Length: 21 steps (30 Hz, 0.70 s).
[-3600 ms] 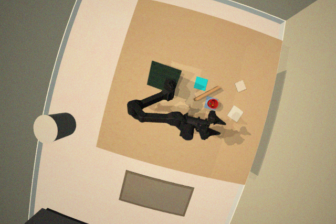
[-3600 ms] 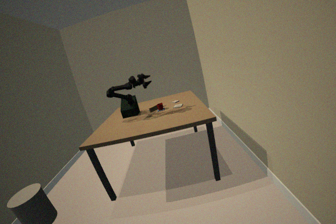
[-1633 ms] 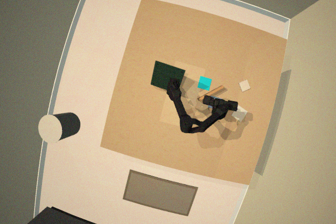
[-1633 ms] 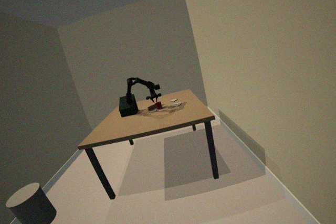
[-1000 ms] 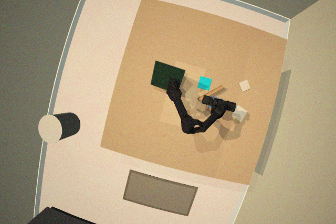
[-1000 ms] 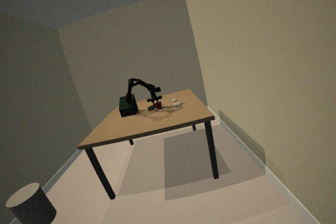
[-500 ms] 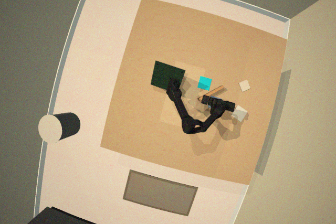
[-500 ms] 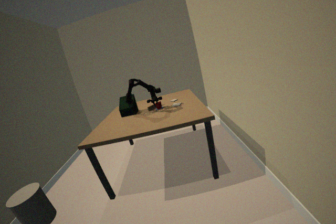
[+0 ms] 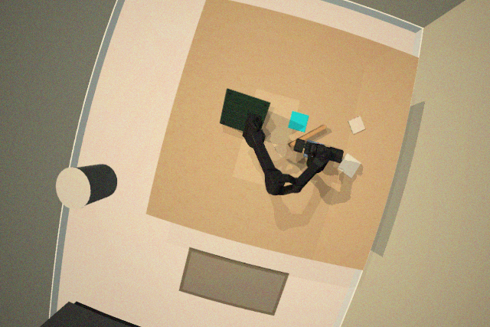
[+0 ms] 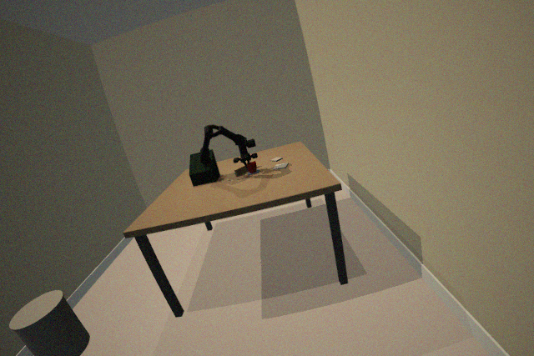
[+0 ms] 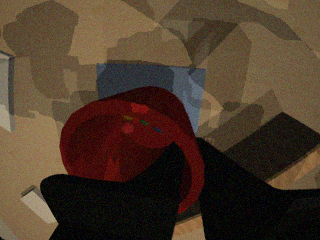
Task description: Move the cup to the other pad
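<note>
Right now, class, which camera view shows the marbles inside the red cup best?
The wrist view: it looks into the red cup, gripped at its rim by the hand, where small marbles show. The exterior view shows only the cup's outside; the top view hides it under the arm.

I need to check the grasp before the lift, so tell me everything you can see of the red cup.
The red cup is round, open-topped and glossy, plastic by its look. It stands on a blue pad, roughly upright. A few small coloured marbles lie inside near the far wall. The pincer is shut on its near rim, one black finger inside the cup and the other outside. In the exterior view the cup shows small under the arm.
</note>
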Each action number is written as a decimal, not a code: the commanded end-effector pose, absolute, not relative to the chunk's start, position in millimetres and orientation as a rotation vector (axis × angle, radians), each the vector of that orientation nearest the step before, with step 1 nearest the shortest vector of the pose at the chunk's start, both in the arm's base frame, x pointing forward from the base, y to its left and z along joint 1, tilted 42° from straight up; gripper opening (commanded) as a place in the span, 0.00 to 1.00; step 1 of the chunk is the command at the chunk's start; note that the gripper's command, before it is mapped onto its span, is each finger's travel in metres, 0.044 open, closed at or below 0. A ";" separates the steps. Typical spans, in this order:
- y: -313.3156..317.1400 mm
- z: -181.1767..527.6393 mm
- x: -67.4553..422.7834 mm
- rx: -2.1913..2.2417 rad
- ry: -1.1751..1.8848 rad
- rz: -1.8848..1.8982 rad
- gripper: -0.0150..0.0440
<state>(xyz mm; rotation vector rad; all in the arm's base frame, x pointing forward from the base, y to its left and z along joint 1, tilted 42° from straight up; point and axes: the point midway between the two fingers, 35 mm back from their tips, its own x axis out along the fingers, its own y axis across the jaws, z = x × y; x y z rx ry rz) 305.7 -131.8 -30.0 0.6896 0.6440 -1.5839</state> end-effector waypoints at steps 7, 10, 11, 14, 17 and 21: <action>-105.8 -3.1 312.4 0.696 0.641 -1.578 0.25; -97.2 5.7 313.2 0.695 0.642 -1.579 0.25; -94.3 8.7 313.3 0.695 0.642 -1.579 0.25; -85.6 17.7 313.5 0.693 0.642 -1.579 0.25; -78.9 24.2 312.5 0.691 0.642 -1.580 0.25; -77.2 24.5 311.6 0.691 0.642 -1.580 0.25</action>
